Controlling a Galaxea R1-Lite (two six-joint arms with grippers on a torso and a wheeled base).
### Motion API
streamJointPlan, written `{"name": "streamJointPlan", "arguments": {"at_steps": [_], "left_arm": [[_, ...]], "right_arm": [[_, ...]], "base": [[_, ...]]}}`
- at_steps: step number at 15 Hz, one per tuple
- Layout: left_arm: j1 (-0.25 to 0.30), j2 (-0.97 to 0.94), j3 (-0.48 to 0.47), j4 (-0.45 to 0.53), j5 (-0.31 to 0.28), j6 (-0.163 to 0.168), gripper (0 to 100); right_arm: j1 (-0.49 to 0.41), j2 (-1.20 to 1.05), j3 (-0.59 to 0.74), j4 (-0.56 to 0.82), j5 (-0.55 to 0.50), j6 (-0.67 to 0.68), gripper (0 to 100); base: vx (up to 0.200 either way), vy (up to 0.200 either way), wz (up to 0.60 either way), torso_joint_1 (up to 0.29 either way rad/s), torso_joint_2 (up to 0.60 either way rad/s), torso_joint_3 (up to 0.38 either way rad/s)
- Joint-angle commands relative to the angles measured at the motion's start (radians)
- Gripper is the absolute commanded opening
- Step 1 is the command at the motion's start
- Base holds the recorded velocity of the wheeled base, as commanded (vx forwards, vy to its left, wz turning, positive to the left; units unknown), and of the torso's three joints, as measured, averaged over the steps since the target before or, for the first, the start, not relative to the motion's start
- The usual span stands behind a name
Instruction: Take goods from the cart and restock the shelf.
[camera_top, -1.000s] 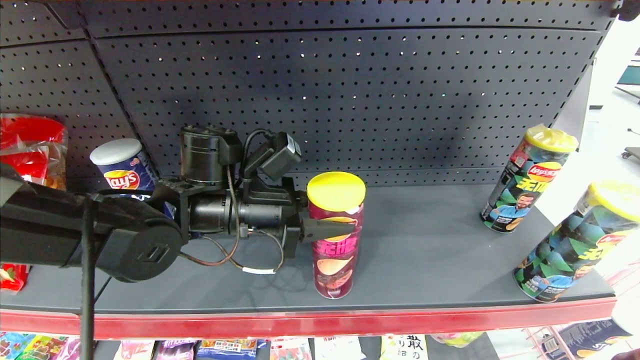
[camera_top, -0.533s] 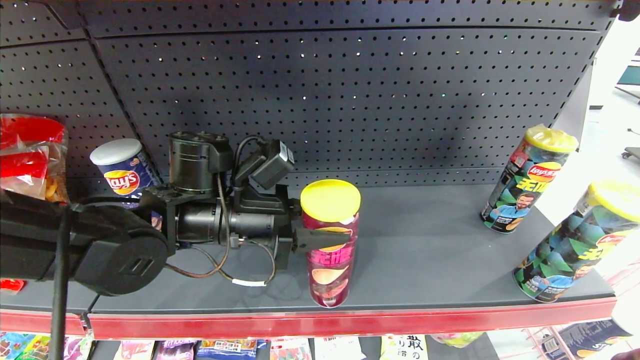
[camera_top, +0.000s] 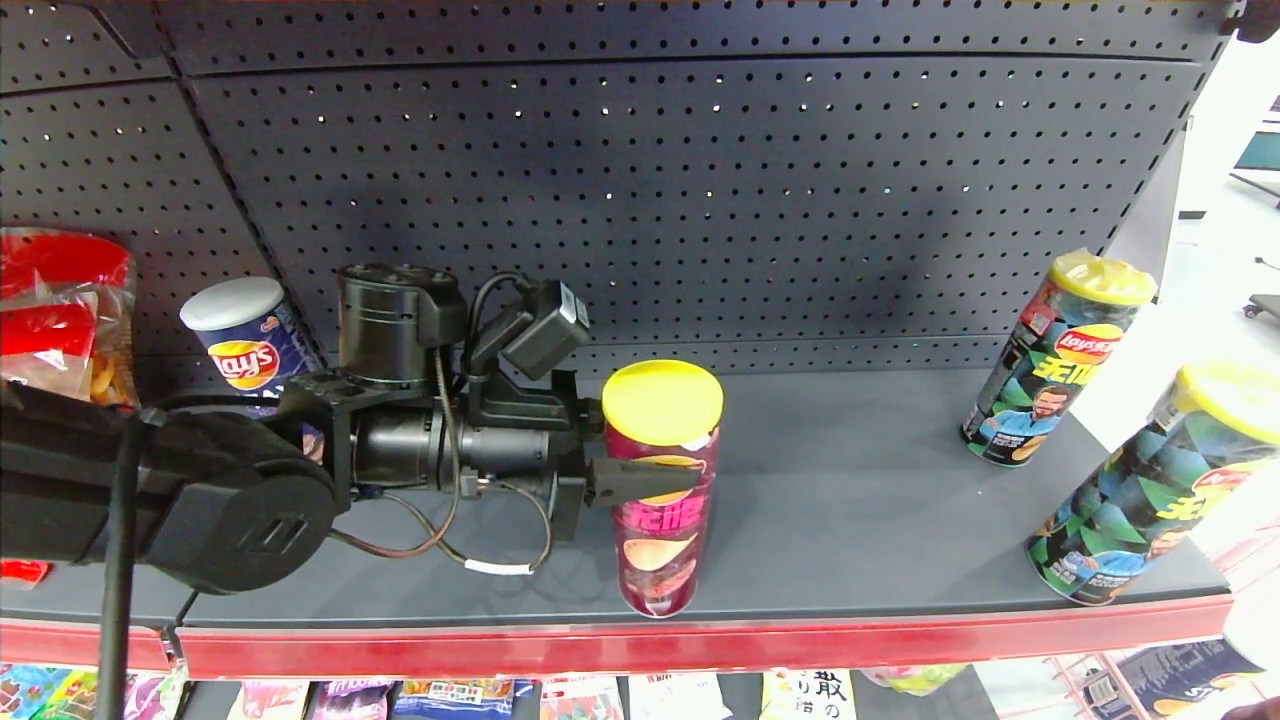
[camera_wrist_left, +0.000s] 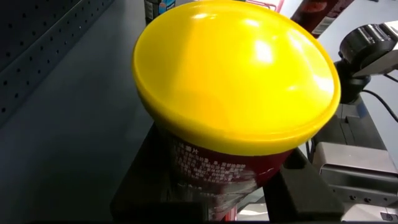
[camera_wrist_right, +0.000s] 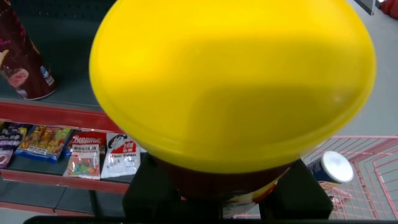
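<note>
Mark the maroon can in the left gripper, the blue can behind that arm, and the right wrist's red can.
maroon can (camera_top: 660, 550), head view, lower label.
blue can (camera_top: 250, 355), head view, front label.
red can (camera_wrist_right: 233, 81), right wrist view, yellow lid.

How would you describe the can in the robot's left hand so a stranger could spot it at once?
Look at the grey shelf with the red front edge. Near its middle, the left hand grips an upright can. Its maroon body under a yellow lid sets it apart: the blue can at the left has a white lid, and the two green-patterned cans stand at the right.
</note>
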Motion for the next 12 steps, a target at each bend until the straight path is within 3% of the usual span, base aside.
{"name": "streamJointPlan", "arguments": {"at_steps": [1,4,5,9,12], "left_arm": [[-0.009,0.007,0.000,0.000,0.002,-0.001,0],[-0.011,0.010,0.001,0.000,0.004,0.001,0],[-0.009,0.008,0.004,0.000,0.005,0.001,100],[0.014,-0.016,0.030,0.000,0.031,0.001,100],[0.073,-0.084,0.107,0.000,0.073,0.001,100]], "right_arm": [[0.000,0.002,0.001,0.000,0.000,0.000,0],[0.000,0.002,0.001,0.000,0.000,0.000,0],[0.000,0.002,0.001,0.000,-0.001,0.000,0],[0.002,0.006,0.001,0.002,0.003,0.000,0],[0.014,0.077,-0.031,-0.003,0.025,-0.002,0]], "base": [[0.000,0.000,0.00,0.000,0.00,0.000],[0.000,0.000,0.00,0.000,0.00,0.000],[0.000,0.000,0.00,0.000,0.00,0.000],[0.000,0.000,0.00,0.000,0.00,0.000],[0.000,0.000,0.00,0.000,0.00,0.000]]}}
